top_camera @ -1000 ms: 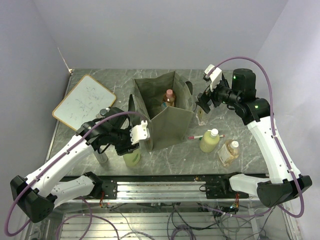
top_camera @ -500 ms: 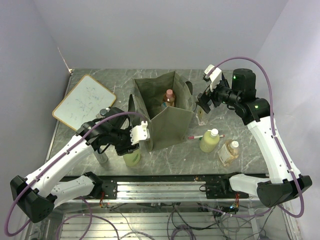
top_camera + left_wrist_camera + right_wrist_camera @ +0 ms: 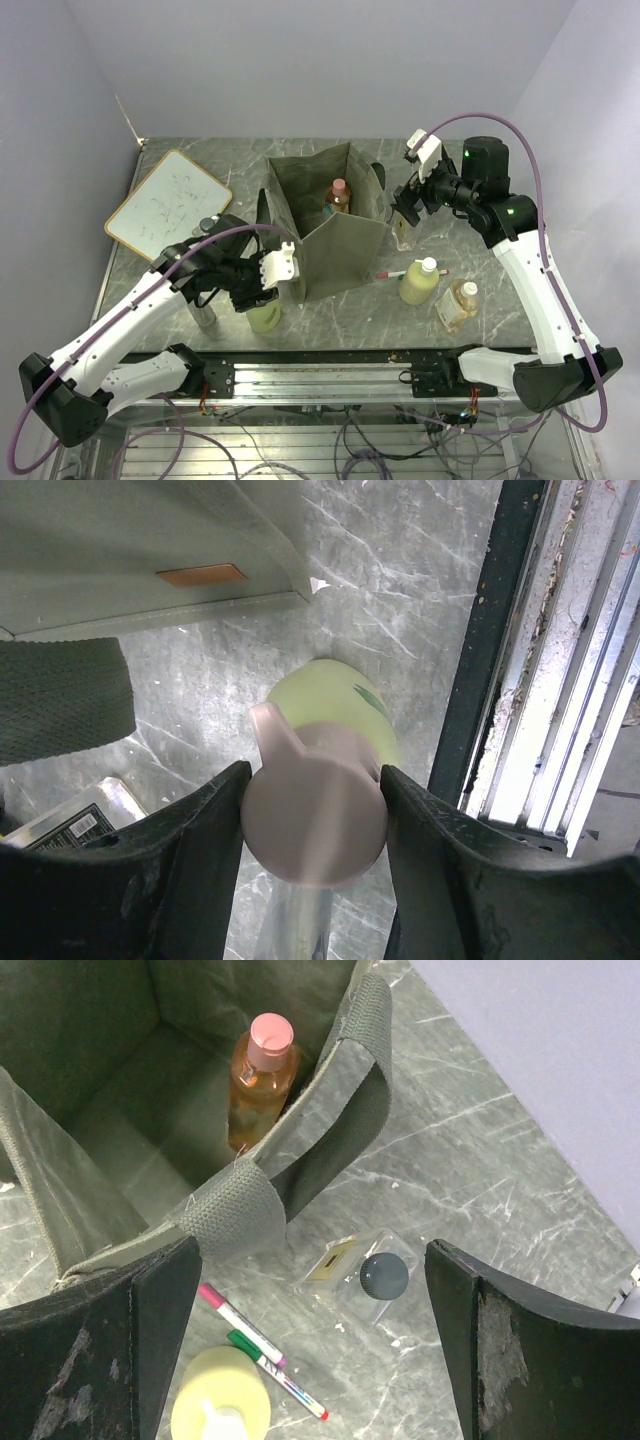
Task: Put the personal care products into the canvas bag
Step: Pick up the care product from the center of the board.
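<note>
The olive canvas bag point(image 3: 345, 248) stands open mid-table, and a slim orange bottle point(image 3: 338, 194) point(image 3: 262, 1072) stands upright inside it. My left gripper point(image 3: 262, 296) point(image 3: 313, 777) is shut on the pale cap point(image 3: 315, 820) of a yellow-green bottle point(image 3: 265, 319) point(image 3: 345, 702) by the bag's near left corner. High beside the bag's right handle point(image 3: 362, 1080), my right gripper point(image 3: 408, 204) point(image 3: 310, 1265) hangs wide open and empty. A clear bottle with a grey cap point(image 3: 384, 1276) point(image 3: 402, 233) is below it. A second yellow-green bottle point(image 3: 418, 283) point(image 3: 220, 1398) and an amber square bottle point(image 3: 458, 305) stand to the right.
A red-green-white pen point(image 3: 402, 272) point(image 3: 262, 1346) lies between the bag and the right bottles. The wood-framed whiteboard point(image 3: 168, 203) lies at the far left. A grey tube point(image 3: 203, 316) stands left of my left gripper. The metal front rail point(image 3: 560, 680) runs just past the held bottle.
My right gripper has edged slightly left and up beside the bag's right handle. The left gripper and its bottle have stayed put.
</note>
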